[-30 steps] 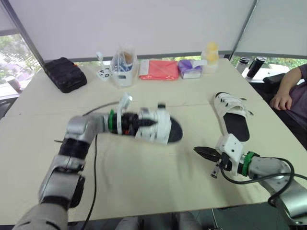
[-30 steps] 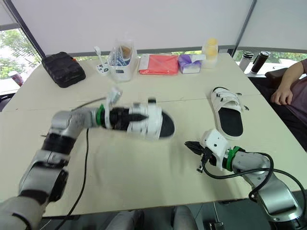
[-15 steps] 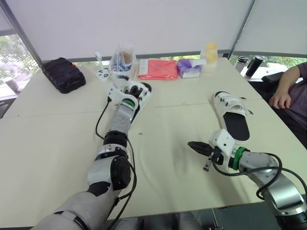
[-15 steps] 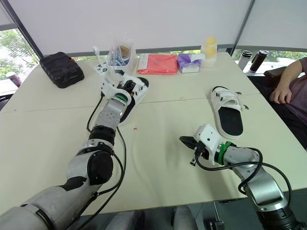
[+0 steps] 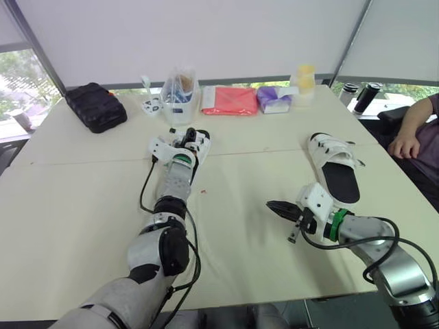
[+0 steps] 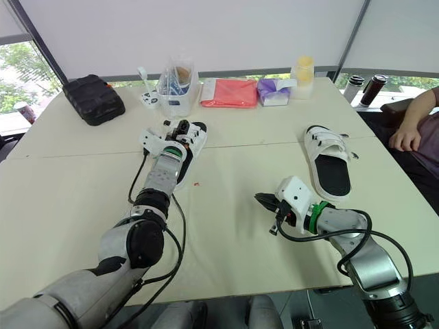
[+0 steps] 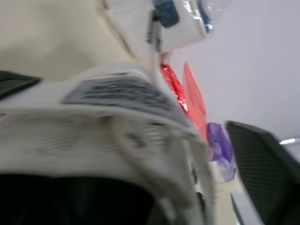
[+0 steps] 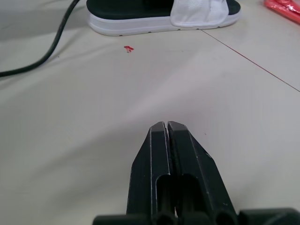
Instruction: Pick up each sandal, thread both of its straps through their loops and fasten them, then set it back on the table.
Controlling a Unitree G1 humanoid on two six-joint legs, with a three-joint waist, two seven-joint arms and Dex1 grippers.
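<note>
— Start with the head views. Where are the sandals?

— One sandal (image 6: pixel 199 140) lies sole down towards the far side of the table (image 6: pixel 68 205). It has a black footbed and white straps. The left gripper (image 6: pixel 182 129) is right on top of it. The other sandal (image 5: pixel 336 171) has the same colours and lies flat on the robot's right side, well apart from the first.

— And the right gripper?

— The right gripper (image 5: pixel 271 205) hovers low over bare table, near the heel end of the other sandal but not touching it.

— What about the left wrist view?

— A white ribbed strap with a grey label (image 7: pixel 117 91) is pressed up close, with the black footbed below it. The picture is smeared, but the left gripper is opening and no longer has hold of the strap. Behind it are a red pouch (image 7: pixel 187 89) and a purple pack (image 7: pixel 218 145).

— And the right wrist view?

— The right gripper's fingers (image 8: pixel 154 154) are pressed flat together with nothing between them. Beyond them the first sandal shows side-on, with its thick white sole, dark footbed and broad white strap. A red speck (image 8: pixel 127 48) lies just in front of it, and a black cable (image 8: pixel 56 47) runs nearby.
</note>
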